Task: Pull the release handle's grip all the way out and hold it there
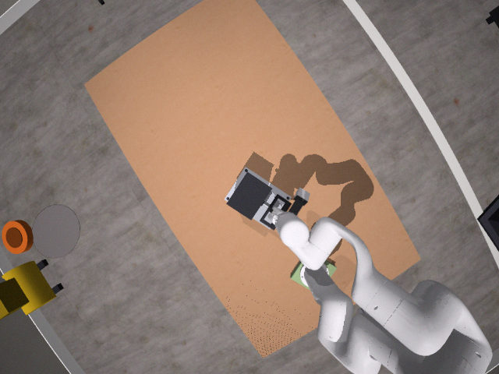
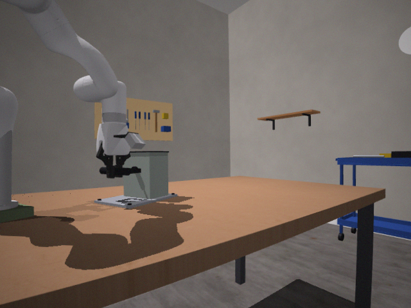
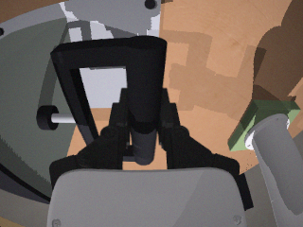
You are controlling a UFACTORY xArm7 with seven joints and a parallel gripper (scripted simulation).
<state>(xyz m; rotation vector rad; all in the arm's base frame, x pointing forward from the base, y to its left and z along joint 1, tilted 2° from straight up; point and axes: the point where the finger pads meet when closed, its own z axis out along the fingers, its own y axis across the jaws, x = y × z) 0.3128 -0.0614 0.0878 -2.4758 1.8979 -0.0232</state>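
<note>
The release handle's housing [image 2: 148,174] is a grey-green box with a dark top [image 1: 249,195] on a pale baseplate [image 2: 132,201] near the table's middle. Its black grip [image 2: 119,171] has a level bar held in front of the housing, above the plate. My gripper [image 2: 114,165] comes down from above and is shut on the grip's bar. In the wrist view my fingers clamp the bar of the black U-shaped grip [image 3: 114,76], with the housing [image 3: 26,108] to the left. In the overhead view most of the grip [image 1: 282,209] shows beside my wrist.
The arm's green base mount [image 1: 312,273] sits on the table near its edge, behind my hand. A blue cart [image 2: 375,195] stands beyond the table's far end, and a tool board [image 2: 149,120] hangs on the back wall.
</note>
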